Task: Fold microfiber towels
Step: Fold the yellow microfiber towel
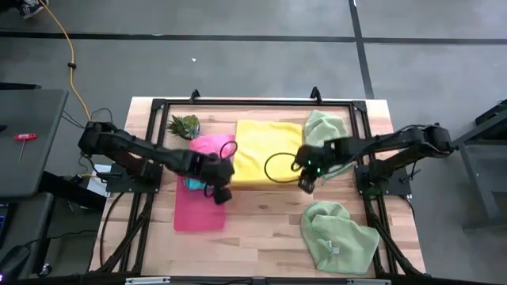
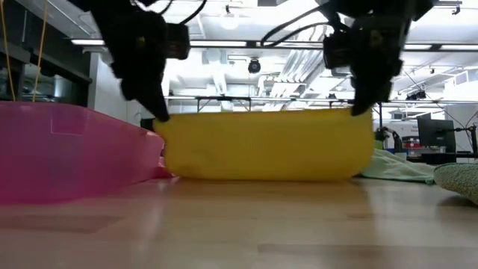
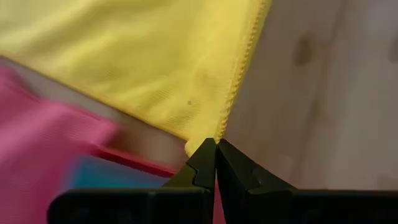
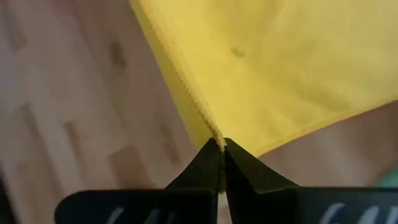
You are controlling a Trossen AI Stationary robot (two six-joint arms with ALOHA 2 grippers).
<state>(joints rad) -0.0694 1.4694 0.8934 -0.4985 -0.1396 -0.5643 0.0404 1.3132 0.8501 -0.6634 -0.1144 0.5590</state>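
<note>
The soft yellow microfiber towel [image 1: 265, 152] lies mid-frame in the high view, its near edge lifted. It looks light and floppy, best held by its hemmed corners. Left gripper [image 3: 216, 144] and right gripper [image 4: 221, 144] each pinch one.

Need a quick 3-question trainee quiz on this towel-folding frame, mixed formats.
1. True or false: both arms pinch corners of the yellow microfiber towel.
2. Which lies nearest the right arm's base? A. pale green towel B. translucent pink rectangular tray C. small spiky green plant
3. Fill in: the left gripper and right gripper have their fingers ____.

Key: 1 true; 2 A; 3 shut.
</note>
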